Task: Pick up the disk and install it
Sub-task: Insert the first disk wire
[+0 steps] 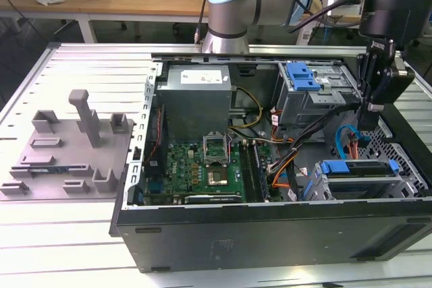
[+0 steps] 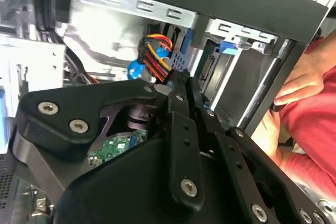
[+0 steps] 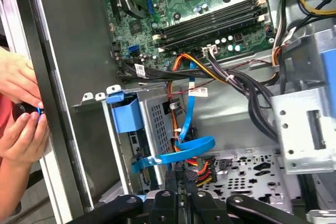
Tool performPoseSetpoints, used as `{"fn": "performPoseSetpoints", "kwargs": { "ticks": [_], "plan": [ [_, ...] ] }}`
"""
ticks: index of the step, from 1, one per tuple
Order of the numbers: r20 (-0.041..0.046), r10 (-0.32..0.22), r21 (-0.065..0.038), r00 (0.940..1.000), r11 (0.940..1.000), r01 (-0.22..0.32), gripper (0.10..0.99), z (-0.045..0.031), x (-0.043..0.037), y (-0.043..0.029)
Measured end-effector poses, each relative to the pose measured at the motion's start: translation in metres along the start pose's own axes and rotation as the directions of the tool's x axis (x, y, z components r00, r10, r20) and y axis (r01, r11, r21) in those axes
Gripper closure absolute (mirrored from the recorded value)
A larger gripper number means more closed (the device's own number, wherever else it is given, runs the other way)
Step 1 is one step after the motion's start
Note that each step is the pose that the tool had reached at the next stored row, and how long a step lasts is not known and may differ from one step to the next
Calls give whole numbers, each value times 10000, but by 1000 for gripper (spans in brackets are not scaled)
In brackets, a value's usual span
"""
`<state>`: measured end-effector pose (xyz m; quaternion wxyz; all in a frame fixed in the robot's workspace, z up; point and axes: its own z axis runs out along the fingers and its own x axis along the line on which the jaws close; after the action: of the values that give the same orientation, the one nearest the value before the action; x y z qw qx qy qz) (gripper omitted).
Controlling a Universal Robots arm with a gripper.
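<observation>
Slotted table (image 1: 81, 65), open case (image 1: 270, 234): disk (image 1: 361, 180) flat, lengthwise across exterior view; gripper (image 1: 373, 104) clenched.

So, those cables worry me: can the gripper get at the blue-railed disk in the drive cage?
Probably yes. In the exterior view the gripper hangs close above the cage, and the disk lies uncovered on top; the blue cable loops beside it, not across.

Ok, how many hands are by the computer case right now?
2. In the first wrist view, both are outside the case wall, close together: one hand, and the other hand beside it, fingertips nearly meeting. Others could be hidden behind the case.
</observation>
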<state>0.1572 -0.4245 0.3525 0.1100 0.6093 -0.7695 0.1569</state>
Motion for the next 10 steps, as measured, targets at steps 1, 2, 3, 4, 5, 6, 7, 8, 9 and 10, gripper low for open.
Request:
{"fn": "performPoseSetpoints", "kwargs": {
  "ticks": [1,2,3,4,5,6,7,8,9,10],
  "plan": [
    [41,0,-10,10000,10000,0,922,10,24,-6],
    [96,1,-23,10000,10000,-1,922,24,58,-14],
    [145,3,-35,9999,10000,-2,922,37,88,-22],
    [252,5,-60,9997,10000,-3,922,58,137,-35],
    [321,7,-76,9995,10000,-5,922,64,156,-40],
    [383,9,-92,9993,10000,-5,922,66,169,-44],
    [483,13,-116,9988,9999,-7,922,69,189,-50],
    [622,18,-150,9981,9999,-9,922,70,225,-66],
    [714,22,-171,9974,9999,-10,922,70,249,-83],
    [755,23,-182,9971,9998,-10,922,71,261,-92]
  ]
}}
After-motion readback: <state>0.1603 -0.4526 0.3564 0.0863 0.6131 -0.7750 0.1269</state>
